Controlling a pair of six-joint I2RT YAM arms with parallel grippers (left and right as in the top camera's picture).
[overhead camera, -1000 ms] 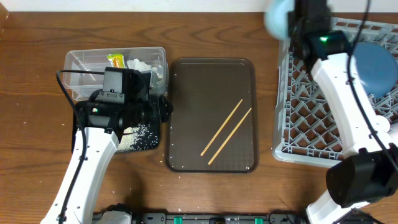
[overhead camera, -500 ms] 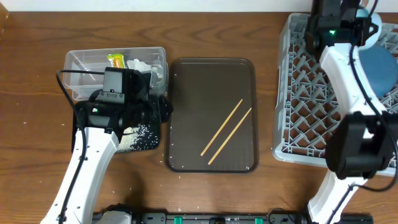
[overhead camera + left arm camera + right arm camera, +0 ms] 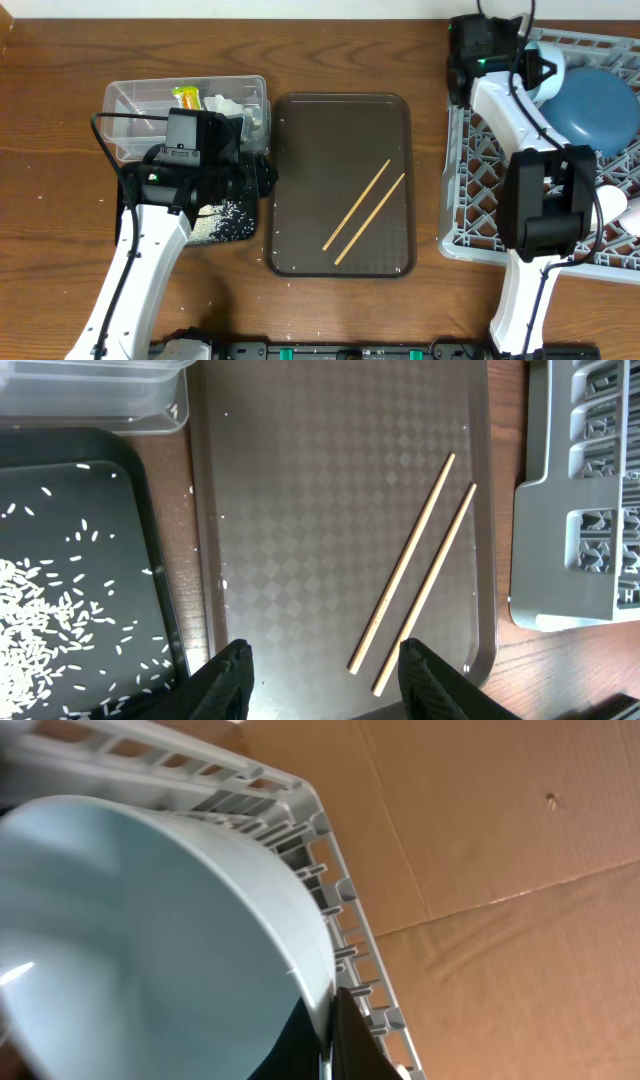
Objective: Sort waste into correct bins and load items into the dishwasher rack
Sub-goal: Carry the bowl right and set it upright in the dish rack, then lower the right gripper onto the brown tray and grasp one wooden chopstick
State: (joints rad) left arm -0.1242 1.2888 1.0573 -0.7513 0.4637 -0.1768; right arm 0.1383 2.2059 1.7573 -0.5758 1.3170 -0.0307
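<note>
Bowl [image 3: 150,940], pinched by its rim in our right gripper [image 3: 332,1038], has swung in over the rack [image 3: 480,190] and seems nearly seated at its far side, beside the plate [image 3: 600,100]; release comes next. Our left gripper [image 3: 325,685] waits spread, left of the rack.

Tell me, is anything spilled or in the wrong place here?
Yes. A few loose white rice grains lie on the brown serving tray's left edge, outside the shallow black tray holding the rest. Two thin wooden chopsticks also lie on it.
</note>
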